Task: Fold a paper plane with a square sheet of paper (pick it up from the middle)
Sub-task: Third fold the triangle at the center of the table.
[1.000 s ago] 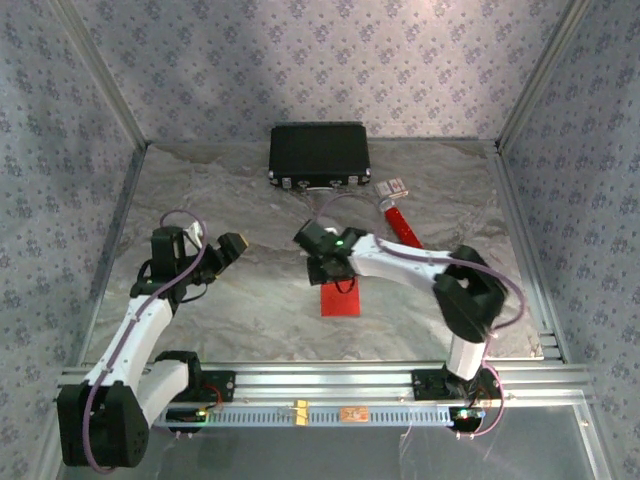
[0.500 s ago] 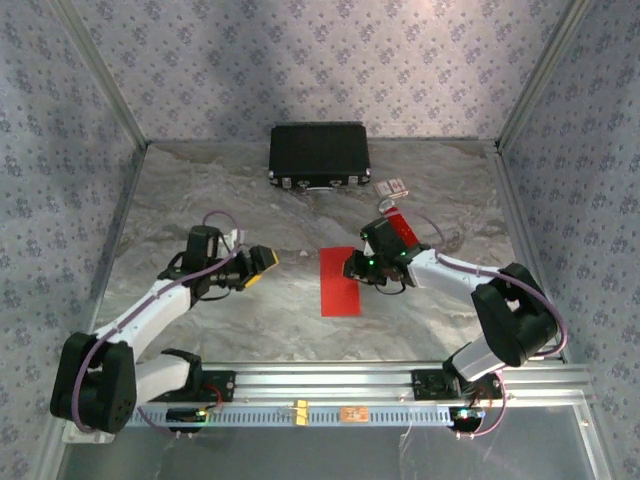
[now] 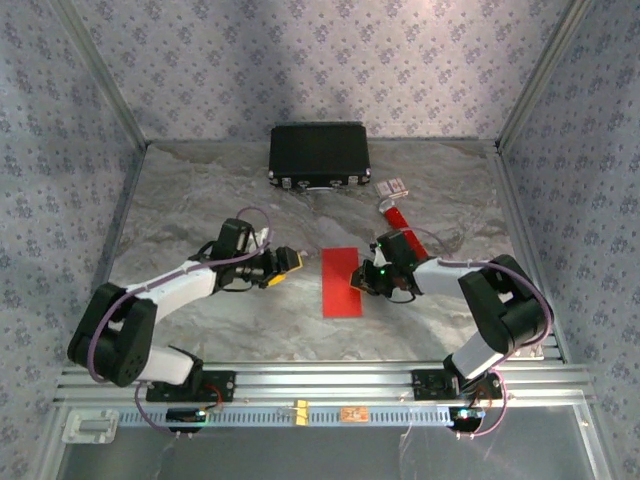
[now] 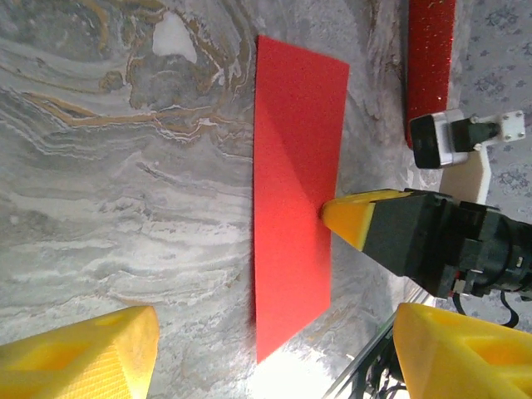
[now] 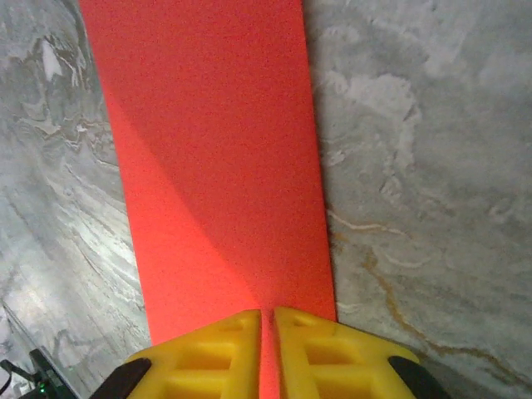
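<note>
The square sheet of paper (image 3: 336, 290) lies flat on the marble table as a narrow red rectangle, long side running away from me. My right gripper (image 3: 358, 280) sits low at the middle of its right long edge. In the right wrist view its yellow fingers (image 5: 220, 353) are shut to a thin slit, tips over the paper (image 5: 216, 150). My left gripper (image 3: 292, 263) hovers just left of the paper, open and empty. The left wrist view has the paper (image 4: 291, 166) lying between and beyond my wide-apart fingers (image 4: 79, 353), with the right gripper's fingertip (image 4: 353, 218) touching its edge.
A black case (image 3: 320, 154) stands at the back of the table. A red stick-like tube (image 3: 403, 222) with a white end lies behind the right arm, also visible past the paper (image 4: 431, 58). A metal rail (image 3: 320, 378) runs along the near edge.
The right gripper came off the top of the paper, shut, and settled at its right edge. The paper now lies flat as a long rectangle. The left gripper moved right, toward the paper.
</note>
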Robot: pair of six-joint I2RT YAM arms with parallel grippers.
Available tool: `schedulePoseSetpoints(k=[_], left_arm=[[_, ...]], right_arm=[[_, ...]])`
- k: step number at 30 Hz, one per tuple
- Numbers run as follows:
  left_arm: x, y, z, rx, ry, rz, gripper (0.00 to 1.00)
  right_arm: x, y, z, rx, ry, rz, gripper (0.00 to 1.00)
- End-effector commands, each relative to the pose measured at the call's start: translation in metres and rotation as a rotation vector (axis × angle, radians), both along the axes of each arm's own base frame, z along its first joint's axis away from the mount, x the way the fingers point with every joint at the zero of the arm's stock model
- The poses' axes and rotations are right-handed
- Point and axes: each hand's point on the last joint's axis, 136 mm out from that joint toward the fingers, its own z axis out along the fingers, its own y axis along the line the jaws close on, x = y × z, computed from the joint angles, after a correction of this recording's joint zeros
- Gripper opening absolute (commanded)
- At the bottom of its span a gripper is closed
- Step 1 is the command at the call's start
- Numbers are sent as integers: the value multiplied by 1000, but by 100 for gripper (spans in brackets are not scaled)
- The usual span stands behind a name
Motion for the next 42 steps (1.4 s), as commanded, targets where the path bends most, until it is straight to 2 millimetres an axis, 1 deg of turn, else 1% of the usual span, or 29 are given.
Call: schedulePoseSetpoints(k=[1, 6, 10, 14, 20, 28, 33, 35, 42], left_arm=[[10, -18, 11, -46, -21, -33, 72], [8, -42, 0, -49, 22, -90, 67], [10, -58, -12, -54, 58, -107, 59], [9, -66, -22, -74, 86, -109, 56], [5, -73, -35, -78, 120, -126, 50], [1, -81, -46, -94, 150, -145, 43], [-2, -86, -51, -93, 160, -159, 43], [-3, -87, -54, -88, 168, -161, 41], [-5, -86, -57, -47, 179, -156, 39]], right_arm=[[-13, -9, -21, -1, 58, -10, 14], [-15, -14, -24, 32, 65, -28, 15], [-17, -16, -24, 23, 63, -30, 15], [-18, -20, -25, 13, 62, -41, 15], [-17, -20, -27, 13, 65, -46, 15], [-15, -20, -27, 13, 65, -44, 15], [-15, -20, -26, 10, 65, -41, 15], [-14, -19, -24, 12, 62, -43, 15], [-12, -19, -20, 13, 51, -49, 16]])
